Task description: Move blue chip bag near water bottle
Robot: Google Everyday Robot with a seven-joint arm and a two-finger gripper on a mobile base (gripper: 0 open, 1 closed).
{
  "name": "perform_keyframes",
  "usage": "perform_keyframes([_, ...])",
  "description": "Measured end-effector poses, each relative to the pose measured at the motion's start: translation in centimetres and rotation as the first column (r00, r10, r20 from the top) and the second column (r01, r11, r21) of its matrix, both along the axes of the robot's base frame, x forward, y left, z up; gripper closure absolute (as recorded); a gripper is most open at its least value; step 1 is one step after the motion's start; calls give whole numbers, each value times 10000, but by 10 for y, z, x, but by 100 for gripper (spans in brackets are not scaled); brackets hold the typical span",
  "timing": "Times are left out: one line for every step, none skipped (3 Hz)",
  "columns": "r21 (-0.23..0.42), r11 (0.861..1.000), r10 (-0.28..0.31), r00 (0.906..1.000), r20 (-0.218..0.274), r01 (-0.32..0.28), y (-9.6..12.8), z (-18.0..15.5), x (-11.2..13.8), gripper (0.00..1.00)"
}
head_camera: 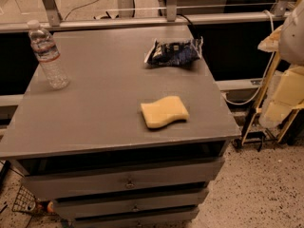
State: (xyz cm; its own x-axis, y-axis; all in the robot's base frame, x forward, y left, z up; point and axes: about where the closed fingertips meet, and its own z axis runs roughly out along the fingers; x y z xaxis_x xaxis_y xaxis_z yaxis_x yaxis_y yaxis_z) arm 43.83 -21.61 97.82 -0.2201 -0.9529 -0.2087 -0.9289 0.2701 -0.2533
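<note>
Floor: speckled pale floor [266, 194] spread around the table, seen at the lower right
Table: a grey table [104, 103] filled most of the view, its flat top carrying three things, all well apart from one another
Drawers: three grey drawers [128, 182] sat stacked under the top at the front, each with a small knob in the middle
Rail: a pale metal rail [142, 20] ran across behind the table's far edge
Hand: the hand [282, 96] hung off the right side of the table, clear of the top, showing as pale yellowish pieces under a white rounded part of the arm [293, 32]; it touched none of the three things, and I could not tell how far open it was or whether it had hold of anything
Water bottle: the water bottle [47, 56] stood upright near the far left corner of the table, white cap on top, label band around its upper part
Blue chip bag: the blue chip bag [173, 52] lay flat and crumpled near the far edge, right of the middle, well apart from the water bottle
Sponge: a pale yellow wavy sponge [164, 111] lay flat nearer the front, this side of the bag and not touching it
</note>
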Motion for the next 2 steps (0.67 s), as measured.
perform_keyframes([0, 10000, 0, 10000, 2, 0, 0, 0, 0, 0])
perform_keyframes([81, 9996, 259, 9991, 321, -262, 1, -3, 33, 0])
